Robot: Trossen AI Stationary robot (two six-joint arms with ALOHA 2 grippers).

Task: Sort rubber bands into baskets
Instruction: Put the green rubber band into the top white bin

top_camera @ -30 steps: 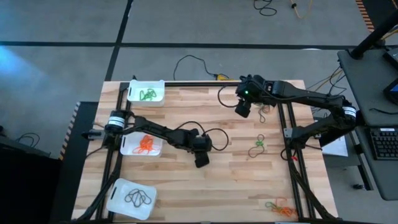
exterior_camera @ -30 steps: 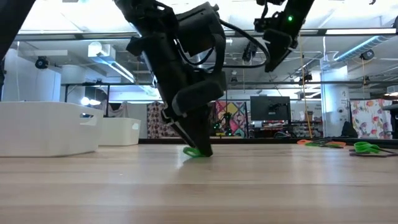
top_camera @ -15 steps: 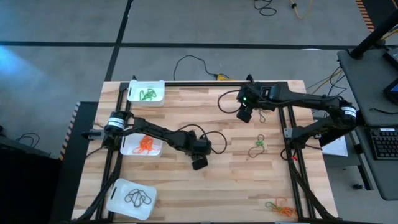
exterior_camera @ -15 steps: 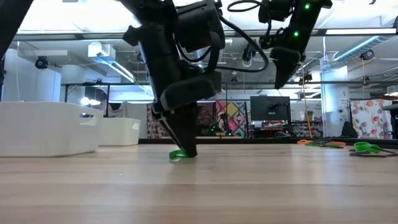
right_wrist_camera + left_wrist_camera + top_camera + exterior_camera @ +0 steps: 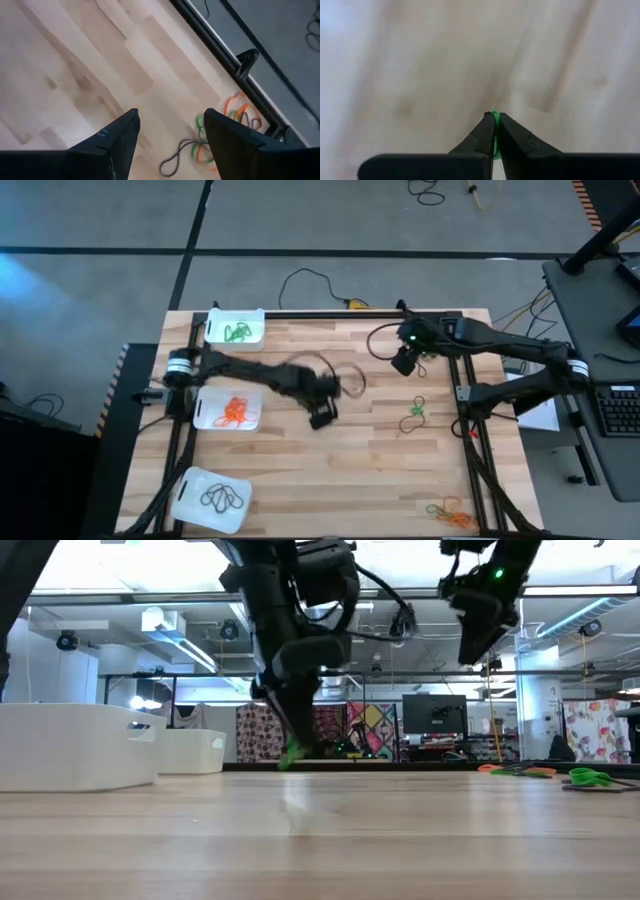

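Note:
My left gripper (image 5: 320,418) is near the table's middle, shut on a small green rubber band (image 5: 494,131), and hangs above the wood in the low view (image 5: 290,754). My right gripper (image 5: 405,363) is open and empty, high over the far right part of the table (image 5: 476,650). Three white baskets stand along the left side: one with green bands (image 5: 236,328), one with orange bands (image 5: 228,409), one with black bands (image 5: 212,498). Loose bands lie in a tangle (image 5: 415,412) on the right, also in the right wrist view (image 5: 200,146). My left gripper pinches the green band (image 5: 291,753) between its two fingertips, which point down from above. Only a short bit of the loop (image 5: 494,120) shows between the tips. The band is lifted clear of the table.
Another tangle of orange and green bands (image 5: 448,512) lies at the near right corner. Black frame rails (image 5: 462,395) run along the table's left and right sides. A black cable loops over the table's far middle (image 5: 350,375). Bare wood lies near the front middle.
My left gripper has risen off the table with the green band, which was touching the wood and now hangs clear, and has gone a little toward the far edge. My right gripper has gone toward the table's right edge, staying open.

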